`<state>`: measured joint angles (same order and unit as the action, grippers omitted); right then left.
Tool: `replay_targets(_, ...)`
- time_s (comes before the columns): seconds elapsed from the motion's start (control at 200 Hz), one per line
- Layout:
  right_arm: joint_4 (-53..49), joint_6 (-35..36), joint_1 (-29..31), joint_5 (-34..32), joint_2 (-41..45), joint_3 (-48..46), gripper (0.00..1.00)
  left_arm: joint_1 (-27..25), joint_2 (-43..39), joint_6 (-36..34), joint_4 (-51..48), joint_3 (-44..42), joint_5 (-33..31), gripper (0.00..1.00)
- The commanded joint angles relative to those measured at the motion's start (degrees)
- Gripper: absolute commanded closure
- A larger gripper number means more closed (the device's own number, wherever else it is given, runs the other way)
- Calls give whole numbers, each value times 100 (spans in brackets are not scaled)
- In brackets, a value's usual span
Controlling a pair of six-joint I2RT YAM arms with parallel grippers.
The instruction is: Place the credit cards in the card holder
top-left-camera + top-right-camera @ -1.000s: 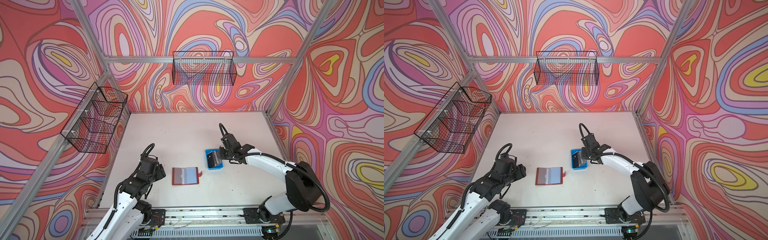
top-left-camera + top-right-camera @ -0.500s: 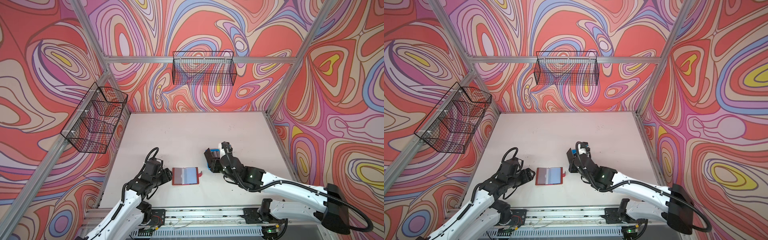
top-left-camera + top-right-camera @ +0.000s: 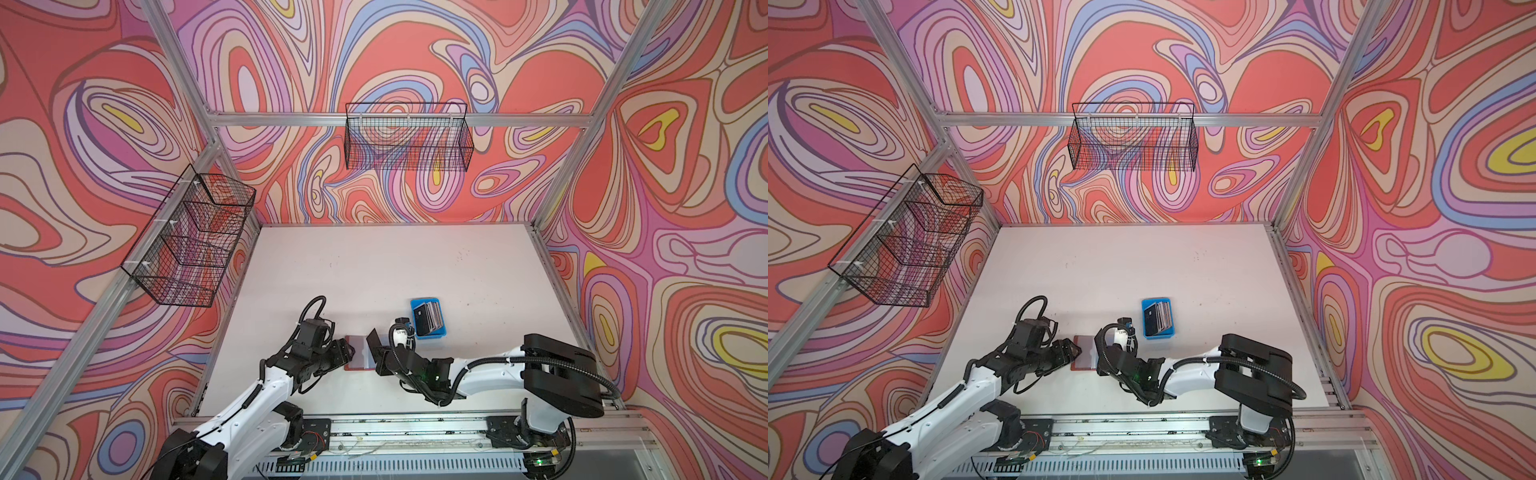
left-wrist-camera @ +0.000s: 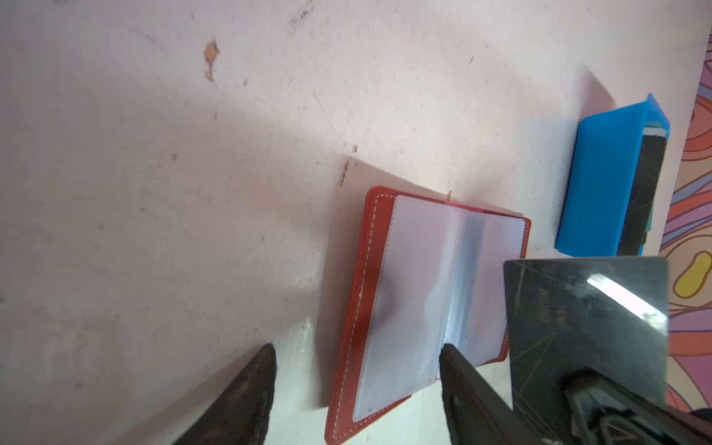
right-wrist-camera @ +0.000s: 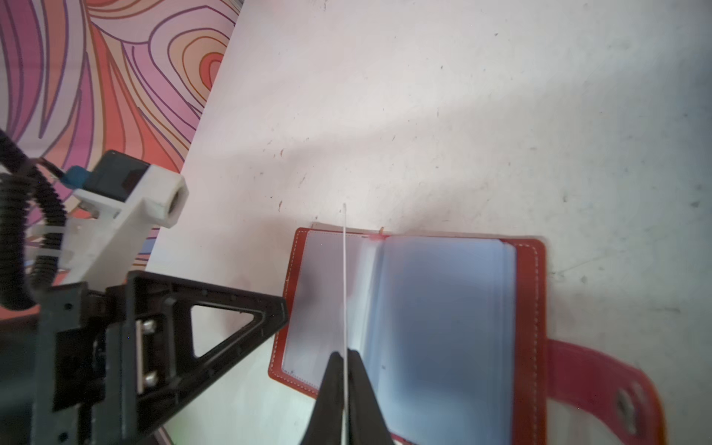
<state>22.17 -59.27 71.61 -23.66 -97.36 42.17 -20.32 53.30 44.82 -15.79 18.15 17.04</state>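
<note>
The card holder [image 3: 358, 353] [image 3: 1084, 353] lies open on the table, red-brown with pale clear sleeves [image 4: 420, 293] [image 5: 443, 308] facing up. My right gripper [image 5: 345, 356] [image 3: 380, 353] is shut on a black credit card [image 4: 585, 319] [image 3: 372, 338], held on edge above the holder's middle. It appears edge-on as a thin pale line [image 5: 345, 277]. The other credit cards [image 3: 430, 318] [image 3: 1158, 319] stand in a blue tray. My left gripper [image 4: 356, 350] [image 3: 345, 353] is open at the holder's left edge, one fingertip [image 4: 449, 358] over the sleeves, the other over the table.
The blue tray [image 3: 415, 302] [image 4: 593, 181] sits right of the holder, a little further back. The holder's snap tab [image 5: 597, 370] sticks out on its right side. Wire baskets hang on the back wall [image 3: 409, 143] and the left wall [image 3: 191, 241]. A metal rail [image 3: 415, 424] runs along the front.
My right gripper has carried the black card from the blue tray leftward to above the open holder. My left gripper has moved right to the holder's left edge and narrowed slightly.
</note>
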Motion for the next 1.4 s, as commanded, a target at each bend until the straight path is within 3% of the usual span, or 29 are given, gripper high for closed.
replay_targets(0.0, 498, -277, 12, 10, -170, -75, 100, -18, 65, 62, 316, -131, 38, 31)
replay_targets(0.736, 459, -1029, 19, 21, -891, -139, 100, -16, 198, 73, 568, -327, 238, 31)
replay_targets(1.002, 1356, -1321, 16, 263, -1198, -337, 100, -16, 148, 115, 648, -454, 335, 31)
replay_targets(1.397, 1583, -1658, 12, 232, -1514, -324, 100, -40, 298, 141, 761, -533, 370, 31)
